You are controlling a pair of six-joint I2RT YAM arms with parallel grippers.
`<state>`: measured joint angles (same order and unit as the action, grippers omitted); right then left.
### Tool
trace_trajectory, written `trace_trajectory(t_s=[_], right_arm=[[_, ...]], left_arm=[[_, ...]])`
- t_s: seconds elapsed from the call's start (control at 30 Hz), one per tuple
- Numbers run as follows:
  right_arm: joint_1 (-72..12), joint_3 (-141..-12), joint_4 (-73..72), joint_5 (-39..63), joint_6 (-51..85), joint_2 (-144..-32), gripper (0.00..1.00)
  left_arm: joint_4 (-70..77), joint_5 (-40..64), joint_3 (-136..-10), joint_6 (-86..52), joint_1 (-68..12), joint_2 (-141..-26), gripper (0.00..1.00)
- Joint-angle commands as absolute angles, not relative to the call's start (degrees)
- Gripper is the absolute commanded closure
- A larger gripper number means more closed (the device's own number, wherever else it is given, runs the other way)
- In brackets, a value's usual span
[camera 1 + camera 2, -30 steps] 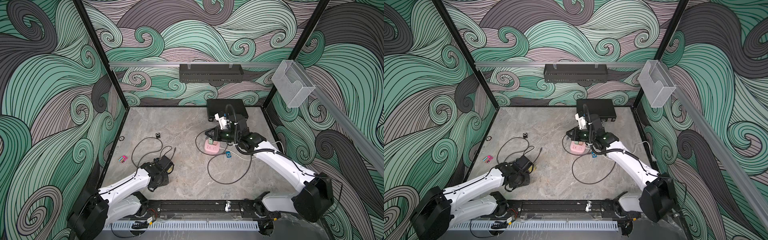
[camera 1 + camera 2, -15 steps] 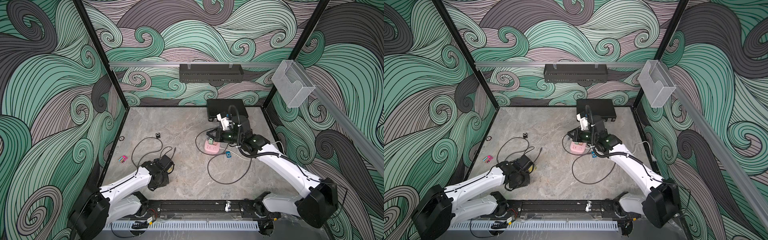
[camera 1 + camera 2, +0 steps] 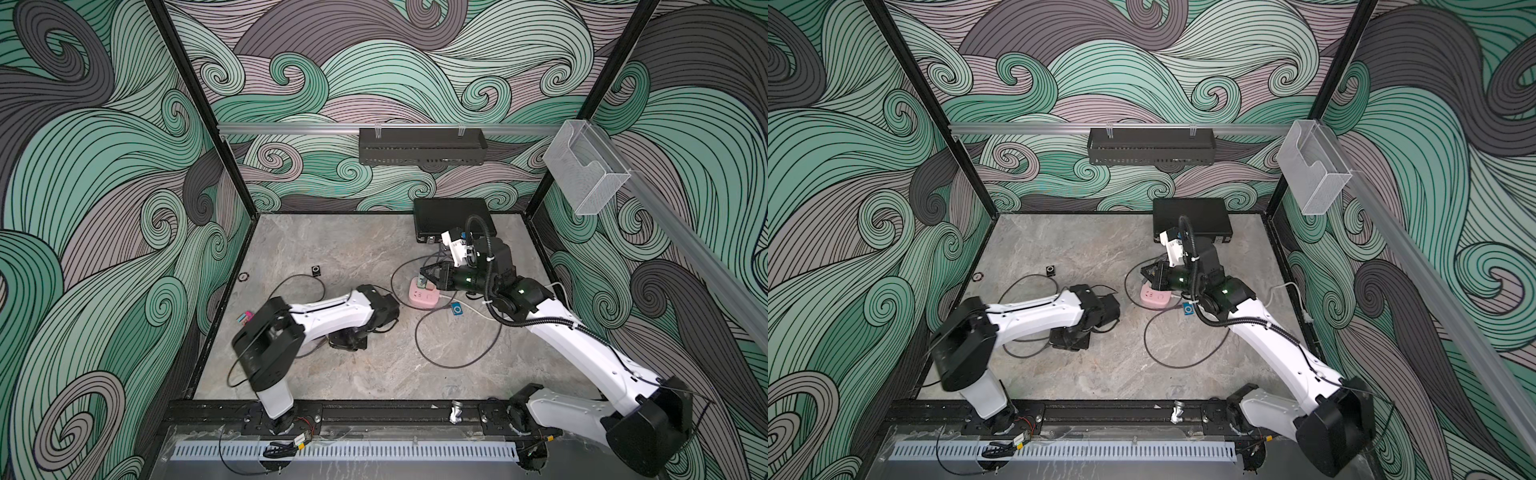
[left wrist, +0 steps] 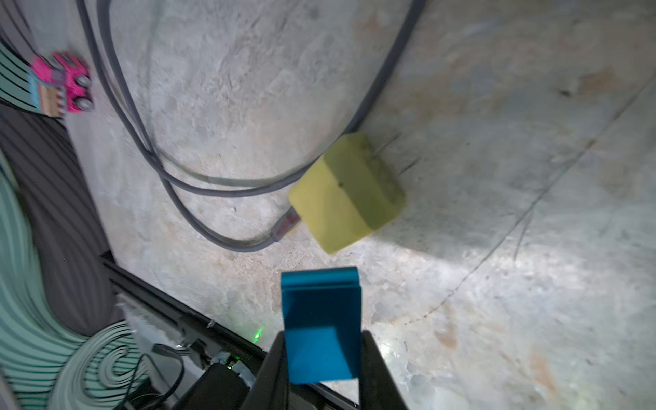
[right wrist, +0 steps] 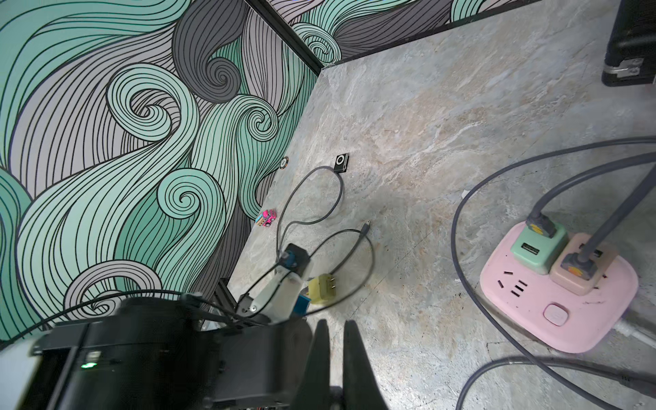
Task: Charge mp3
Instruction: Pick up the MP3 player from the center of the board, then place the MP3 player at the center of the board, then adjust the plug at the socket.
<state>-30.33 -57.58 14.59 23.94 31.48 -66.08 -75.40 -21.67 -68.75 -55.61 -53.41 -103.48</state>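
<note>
Since the left claw [image 4: 321, 337] at 7 o'clock is pinching what looks like a blue mp3 [image 4: 319, 305], I'd keep its port edge clear for the loose plug [image 5: 366, 223] past the yellow charger [image 4: 348, 191]. Right claw [image 5: 335, 324], toward 2 o'clock, is closed and empty. Can't make out the port.

No text, brand, number or sign can be read anywhere. The small disc [image 5: 284, 163] by the wall has dark marks on its pale middle, too small to make out. The pink power strip [image 5: 568, 309] shows only bare slots and a blank button, and the plugs on it have orange patches with no legible letters
</note>
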Motion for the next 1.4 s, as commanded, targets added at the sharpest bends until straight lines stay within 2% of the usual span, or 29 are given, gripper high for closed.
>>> trace_trajectory(t_s=[0.0, 0.17, 0.4, 0.63, 0.77, 0.87, 1.07, 1.37], right_arm=[[-29.78, -56.76, 15.67, 21.09, 29.66, -62.77, 1.0], [-28.92, -56.19, 18.09, 19.7, 28.92, -59.28, 1.0], [-28.21, -55.64, 18.46, 19.52, 29.25, -57.79, 1.0], [-28.2, -55.29, 17.9, 20.02, 30.43, -57.83, 1.0], [-28.13, -55.55, 18.17, 20.21, 30.43, -57.83, 1.0], [-28.17, -55.58, 18.1, 20.51, 30.79, -57.99, 1.0], [-28.05, -55.64, 18.0, 21.14, 31.38, -58.49, 1.0], [-28.15, -55.64, 17.23, 21.58, 32.05, -59.42, 1.0]], left_arm=[[-90.17, -29.64, -78.43, -57.07, -57.48, -113.04, 0.83], [-87.61, -27.88, -82.52, -53.95, -59.14, -117.75, 0.76], [-89.72, -30.6, -85.8, -51.31, -60.09, -120.06, 0.64], [-96.78, -35.76, -89.16, -51.66, -62.55, -126.5, 0.62], [-86.71, -29.7, -84.11, -50.01, -61.63, -120.37, 0.66], [-74.97, -21.23, -76.68, -46.88, -59.09, -113.67, 0.68], [-51.49, -6.18, -62.13, -45.36, -52.95, -98.33, 0.64], [-47.7, -10.54, -55.26, -31.51, -51.85, -90.96, 0.62]])
